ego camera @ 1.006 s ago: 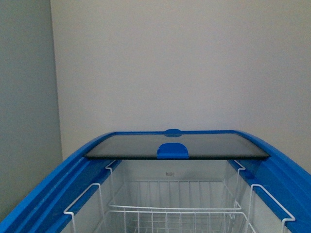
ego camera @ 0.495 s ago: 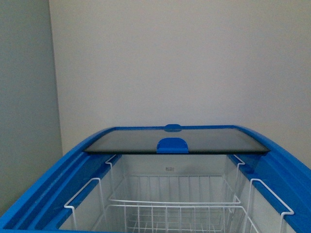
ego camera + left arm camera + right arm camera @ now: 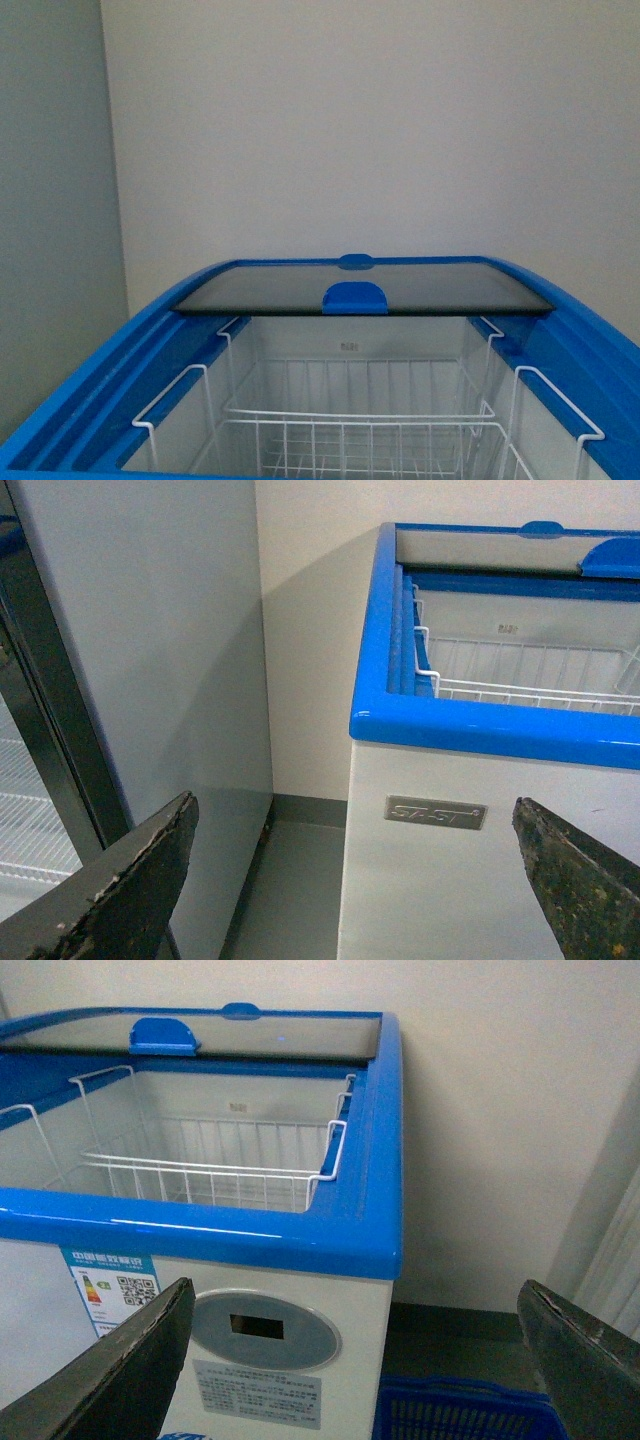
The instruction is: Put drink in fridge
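The fridge, a white chest cooler with a blue rim (image 3: 100, 390), stands open right in front of me. Its glass lid (image 3: 300, 292) with a blue handle is slid to the far end. A white wire basket (image 3: 360, 425) hangs inside and holds nothing. The fridge also shows in the left wrist view (image 3: 450, 725) and the right wrist view (image 3: 380, 1160). My left gripper (image 3: 355, 880) is open and empty before the fridge's front left corner. My right gripper (image 3: 355, 1360) is open and empty before its front right corner. The drink is out of view.
A tall glass-door cooler (image 3: 40, 780) with a grey side stands left of the fridge, with a narrow floor gap between them. A blue plastic basket (image 3: 470, 1415) sits on the floor at the fridge's right. A pale wall is behind.
The front view has shifted slightly: the fridge lid sits a little higher in the picture than one second ago. Nothing differs from half a second ago.
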